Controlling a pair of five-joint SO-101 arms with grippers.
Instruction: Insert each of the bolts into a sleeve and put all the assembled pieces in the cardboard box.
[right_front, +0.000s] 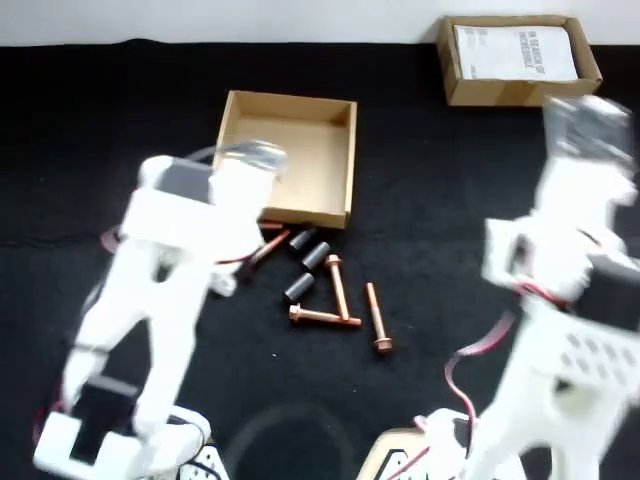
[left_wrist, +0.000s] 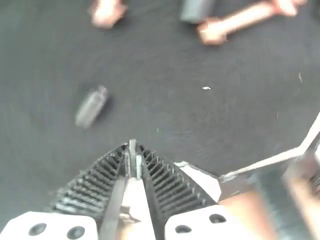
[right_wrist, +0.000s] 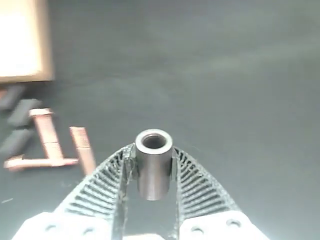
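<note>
The right hand (right_wrist: 154, 149) has its two ribbed fingers clamped on a short grey metal sleeve (right_wrist: 154, 172), one finger on each side. The hollow end faces the wrist camera, and the whole thing is held up off the black desk (right_wrist: 235, 75). Further out in that view are the loose bits lying on the desk: copper-coloured threaded bolts (right_wrist: 47, 132) and some dark grey sleeves (right_wrist: 20, 112). A corner of the shallow open brown cardboard box (right_wrist: 22, 40) sits just past them.

The left hand (left_wrist: 132, 146) is closed up, with its toothed fingers pressed together at the tip. Nothing is pinched in there. It hangs over the desk with a lone sleeve (left_wrist: 91, 106) lying on its side nearby and two pale copper bolts (left_wrist: 240, 19) farther off.

From the high view, the sleeves and bolts lie in a loose cluster just beside the box's near wall (right_front: 347, 165), between the white left arm (right_front: 190, 230) and the white right arm (right_front: 570, 260). One bolt pokes out from under the left arm. The top of the left arm overlaps the box's near corner. A smaller cardboard box with a white printed sheet (right_front: 460, 85) sits at the far edge of the desk, well apart from everything else.
</note>
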